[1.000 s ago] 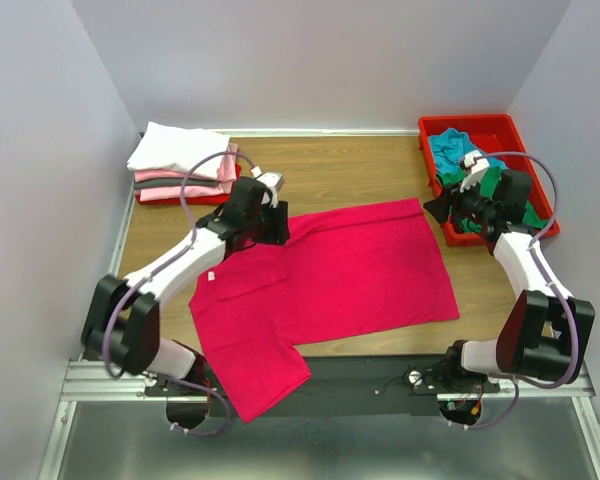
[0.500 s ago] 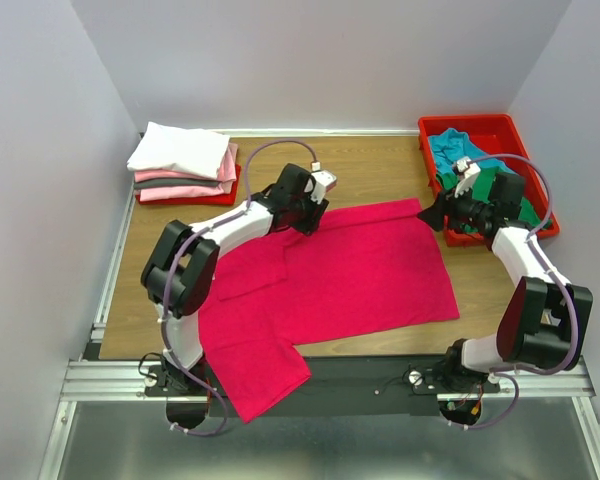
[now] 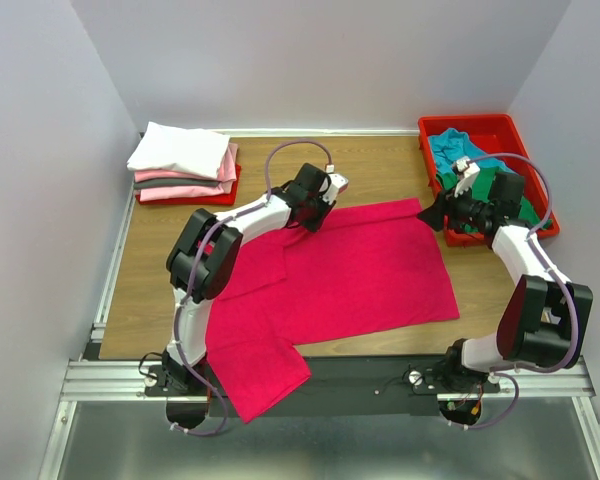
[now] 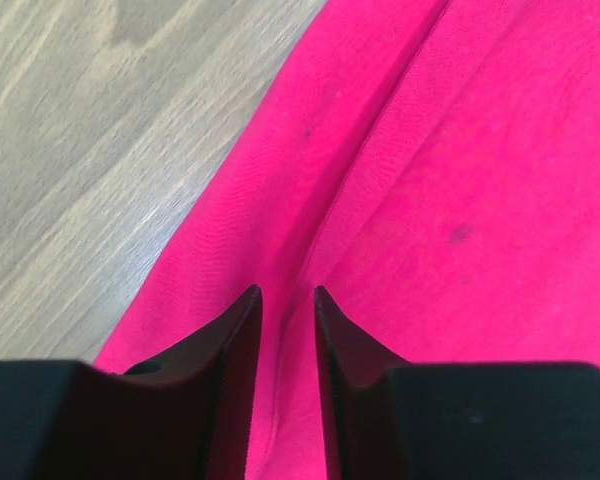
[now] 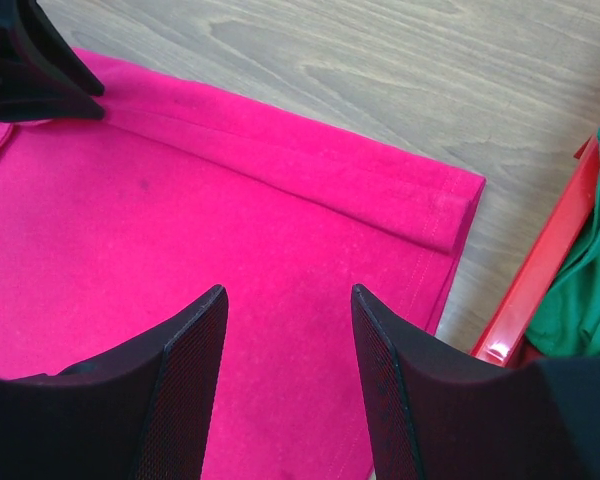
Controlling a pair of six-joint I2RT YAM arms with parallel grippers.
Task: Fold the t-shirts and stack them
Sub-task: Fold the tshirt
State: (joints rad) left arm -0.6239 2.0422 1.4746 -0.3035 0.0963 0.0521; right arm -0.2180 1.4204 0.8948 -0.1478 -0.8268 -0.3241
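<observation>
One crimson-pink t-shirt spread flat mid-tabletop, near sleeve hanging over front edge. Left fingers low on its far edge, narrow gap, cloth crease running between; pinched or not, cannot tell. Right fingers wide apart above far right corner, beside red tray of teal and green shirts. Folded stack far left.

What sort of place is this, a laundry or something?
Probably a robot test booth: bare grey walls box in one wooden table, two robot arms bolted at its edge, a pink shirt spread between them.
</observation>
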